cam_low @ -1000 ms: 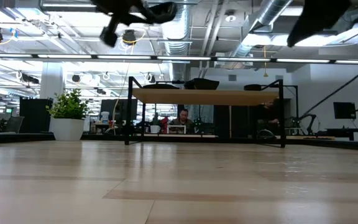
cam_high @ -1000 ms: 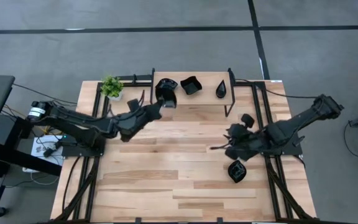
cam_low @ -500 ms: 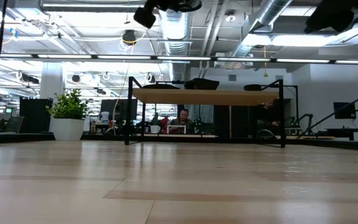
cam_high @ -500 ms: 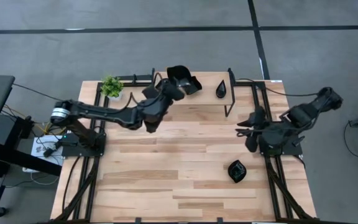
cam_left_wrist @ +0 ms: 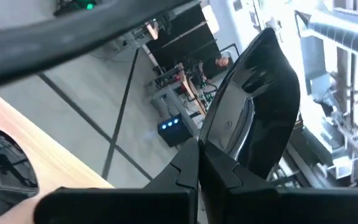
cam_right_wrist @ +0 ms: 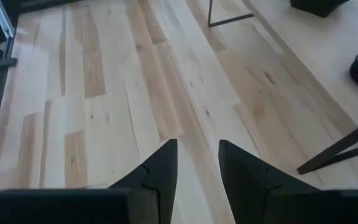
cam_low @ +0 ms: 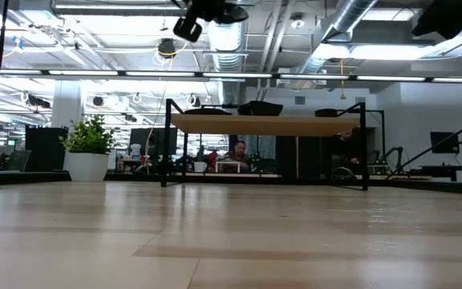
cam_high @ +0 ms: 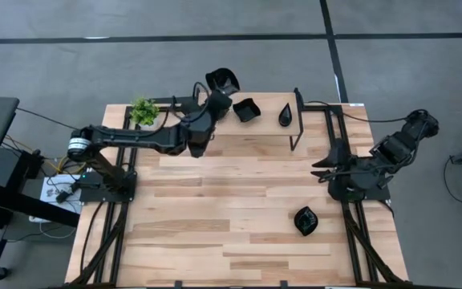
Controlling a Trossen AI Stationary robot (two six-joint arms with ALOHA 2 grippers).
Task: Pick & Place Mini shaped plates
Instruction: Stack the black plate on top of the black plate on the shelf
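My left gripper [cam_high: 213,95] reaches over the raised wooden shelf [cam_high: 267,128] at the table's far edge, shut on a glossy black mini plate [cam_high: 223,80]; the low view shows that plate [cam_low: 215,11] high above the shelf [cam_low: 267,124]. Three more black plates rest on the shelf: one squarish [cam_high: 245,110], one teardrop-shaped [cam_high: 285,116], one at the shelf's left end. Another plate [cam_high: 305,220] lies flat on the table toward the near right. My right gripper [cam_high: 325,165] hovers open near the right edge, touching nothing [cam_right_wrist: 197,162]. My left gripper pinches the black plate by its rim [cam_left_wrist: 219,146] between the two shut fingers [cam_left_wrist: 188,165]. The plate [cam_left_wrist: 253,106] is lifted clear and stands tilted on edge, reaching out beyond the fingertips with its hollow side showing.
A small green potted plant [cam_high: 143,111] stands at the far left corner beside the shelf's left leg [cam_high: 196,108]. Bare wood lies across the table's middle and near side [cam_high: 215,209]. Dark frame rails run along both side edges. A person sits in the room beyond [cam_low: 236,150].
My left gripper, still shut on the plate, has swung from the table's far middle up and toward the far edge, over the shelf. My right gripper has drawn back from beside the plate on the table toward the right edge and risen; that plate stays put.
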